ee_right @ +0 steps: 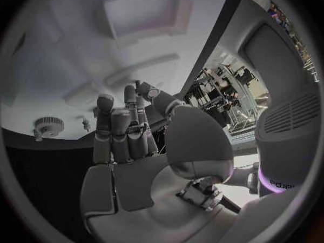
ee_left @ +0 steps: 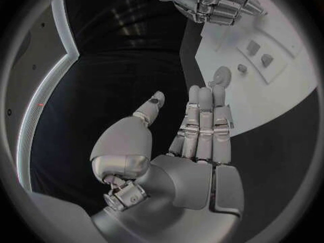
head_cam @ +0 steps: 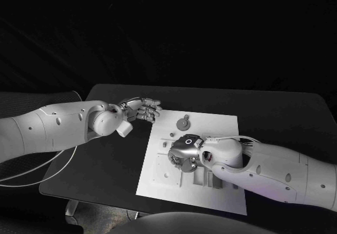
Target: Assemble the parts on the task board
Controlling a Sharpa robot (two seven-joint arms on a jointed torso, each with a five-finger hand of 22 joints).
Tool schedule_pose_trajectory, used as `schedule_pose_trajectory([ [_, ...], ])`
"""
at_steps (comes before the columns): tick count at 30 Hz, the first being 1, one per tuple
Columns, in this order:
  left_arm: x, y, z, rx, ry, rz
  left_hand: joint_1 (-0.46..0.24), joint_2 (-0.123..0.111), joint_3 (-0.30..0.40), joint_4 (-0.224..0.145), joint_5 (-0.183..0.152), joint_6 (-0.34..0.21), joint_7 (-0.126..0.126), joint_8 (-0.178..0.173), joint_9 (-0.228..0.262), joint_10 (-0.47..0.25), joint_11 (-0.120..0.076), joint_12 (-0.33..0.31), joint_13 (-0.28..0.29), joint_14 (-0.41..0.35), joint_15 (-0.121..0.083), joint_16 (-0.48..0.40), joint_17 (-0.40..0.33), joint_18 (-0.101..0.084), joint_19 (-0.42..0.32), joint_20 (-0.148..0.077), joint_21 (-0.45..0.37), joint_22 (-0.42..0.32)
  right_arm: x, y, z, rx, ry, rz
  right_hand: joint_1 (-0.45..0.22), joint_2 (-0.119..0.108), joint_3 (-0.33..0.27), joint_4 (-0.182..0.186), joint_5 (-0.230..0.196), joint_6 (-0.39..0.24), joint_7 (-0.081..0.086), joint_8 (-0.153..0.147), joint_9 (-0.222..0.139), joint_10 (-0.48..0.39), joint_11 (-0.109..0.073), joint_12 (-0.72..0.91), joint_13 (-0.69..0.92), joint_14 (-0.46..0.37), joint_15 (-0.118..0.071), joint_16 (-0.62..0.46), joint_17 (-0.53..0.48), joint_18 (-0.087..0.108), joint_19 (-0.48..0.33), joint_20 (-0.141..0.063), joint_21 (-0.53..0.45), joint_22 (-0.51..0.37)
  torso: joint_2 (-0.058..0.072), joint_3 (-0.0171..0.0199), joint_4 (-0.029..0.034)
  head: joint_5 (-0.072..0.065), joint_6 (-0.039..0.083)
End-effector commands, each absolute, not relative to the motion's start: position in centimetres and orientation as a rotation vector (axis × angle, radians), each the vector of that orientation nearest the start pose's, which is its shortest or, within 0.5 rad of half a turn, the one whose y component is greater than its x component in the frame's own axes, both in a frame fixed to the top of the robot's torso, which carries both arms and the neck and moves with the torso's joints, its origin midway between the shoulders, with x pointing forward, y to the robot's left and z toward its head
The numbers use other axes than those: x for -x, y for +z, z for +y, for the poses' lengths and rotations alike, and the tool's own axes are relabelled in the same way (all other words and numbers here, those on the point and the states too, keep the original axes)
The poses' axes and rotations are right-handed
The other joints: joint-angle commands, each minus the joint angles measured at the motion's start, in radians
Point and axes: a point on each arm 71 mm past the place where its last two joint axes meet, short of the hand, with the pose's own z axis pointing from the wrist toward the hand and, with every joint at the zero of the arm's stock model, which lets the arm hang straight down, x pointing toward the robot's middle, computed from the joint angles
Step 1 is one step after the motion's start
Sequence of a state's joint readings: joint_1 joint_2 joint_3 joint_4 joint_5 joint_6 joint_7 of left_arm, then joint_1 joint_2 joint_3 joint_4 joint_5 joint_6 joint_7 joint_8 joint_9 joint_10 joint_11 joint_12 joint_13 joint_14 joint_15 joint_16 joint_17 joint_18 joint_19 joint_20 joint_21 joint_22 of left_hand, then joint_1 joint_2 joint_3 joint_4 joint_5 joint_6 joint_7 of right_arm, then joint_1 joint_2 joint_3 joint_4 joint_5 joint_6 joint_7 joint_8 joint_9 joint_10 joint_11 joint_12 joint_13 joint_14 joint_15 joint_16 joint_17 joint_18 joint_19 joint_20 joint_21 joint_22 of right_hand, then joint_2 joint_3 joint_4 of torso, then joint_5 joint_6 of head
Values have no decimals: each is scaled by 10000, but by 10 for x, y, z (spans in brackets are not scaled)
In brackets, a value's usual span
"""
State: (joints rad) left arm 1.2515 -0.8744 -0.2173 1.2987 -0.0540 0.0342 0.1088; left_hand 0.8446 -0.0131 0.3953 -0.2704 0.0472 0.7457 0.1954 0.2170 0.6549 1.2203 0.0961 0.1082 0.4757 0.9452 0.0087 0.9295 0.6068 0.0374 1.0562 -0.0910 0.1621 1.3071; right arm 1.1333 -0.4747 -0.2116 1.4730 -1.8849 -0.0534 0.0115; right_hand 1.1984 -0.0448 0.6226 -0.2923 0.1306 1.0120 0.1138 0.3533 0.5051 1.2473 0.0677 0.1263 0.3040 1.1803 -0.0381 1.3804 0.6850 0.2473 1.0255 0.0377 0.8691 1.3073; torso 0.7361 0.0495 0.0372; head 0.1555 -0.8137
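While the task board (head_cam: 217, 122) runs lengthwise away from the robot, right hand (head_cam: 184, 152) hovering over it holding a part, fingers curled, left hand (head_cam: 140, 110) loosely spread.

Bare black worktop (head_cam: 105, 165) open left of the task board (head_cam: 165, 187), right robot hand (head_cam: 184, 152) blocking the board's middle, left robot hand (head_cam: 140, 109) hovering at its far-left corner, round part (head_cam: 184, 125) standing near the far edge

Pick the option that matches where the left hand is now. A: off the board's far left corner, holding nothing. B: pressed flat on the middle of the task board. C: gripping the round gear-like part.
A: the left hand sits beside the far left corner of the task board, fingers extended and holding nothing.
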Motion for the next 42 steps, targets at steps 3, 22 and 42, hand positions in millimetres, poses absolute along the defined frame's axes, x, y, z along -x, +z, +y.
schedule_pose_trajectory([
  [3, -497, -242, 280, 11646, -13331, 19093, -69, 19, -41, 12, 18, 83, 38, -28, -16, 26, -48, -55, 16, 30, -22, -30, 8, 90, 52, 6, -55, 11, -399, -285, -23, 10728, 7683, 17869, 37, -8, 46, -22, 21, 80, -10, 20, 385, 71, 15, 4, -2, 67, -22, -39, -19, 145, -23, -56, 24, 171, 1, -4, 0, -3, -5],
  [22, -497, -242, 281, 11635, -13290, 19117, -65, 19, -43, 5, 18, 86, 35, -33, -23, 42, -53, -52, 27, 35, -25, -28, 11, 91, 59, 3, -59, 14, -400, -285, -26, 9868, 8036, 17808, -787, -847, -277, 72, 21, -845, 397, -591, 170, -189, 144, -242, -35, -56, 102, -147, -61, 145, -44, 39, -102, 116, 0, 3, -9, 24, -57],
  [42, -497, -242, 284, 11666, -13231, 19161, -68, 27, -45, 6, 18, 72, 36, -49, -34, 50, -53, -54, 36, 37, -27, -28, 13, 91, 68, 0, -63, 17, -408, -261, -53, 8497, 8258, 16906, -871, -1401, -31, 187, 20, -1832, 597, -1077, -221, -1034, 482, -563, -262, -280, 425, -188, -83, 145, -117, 104, -256, 120, -1, 15, -12, -60, 99],
])
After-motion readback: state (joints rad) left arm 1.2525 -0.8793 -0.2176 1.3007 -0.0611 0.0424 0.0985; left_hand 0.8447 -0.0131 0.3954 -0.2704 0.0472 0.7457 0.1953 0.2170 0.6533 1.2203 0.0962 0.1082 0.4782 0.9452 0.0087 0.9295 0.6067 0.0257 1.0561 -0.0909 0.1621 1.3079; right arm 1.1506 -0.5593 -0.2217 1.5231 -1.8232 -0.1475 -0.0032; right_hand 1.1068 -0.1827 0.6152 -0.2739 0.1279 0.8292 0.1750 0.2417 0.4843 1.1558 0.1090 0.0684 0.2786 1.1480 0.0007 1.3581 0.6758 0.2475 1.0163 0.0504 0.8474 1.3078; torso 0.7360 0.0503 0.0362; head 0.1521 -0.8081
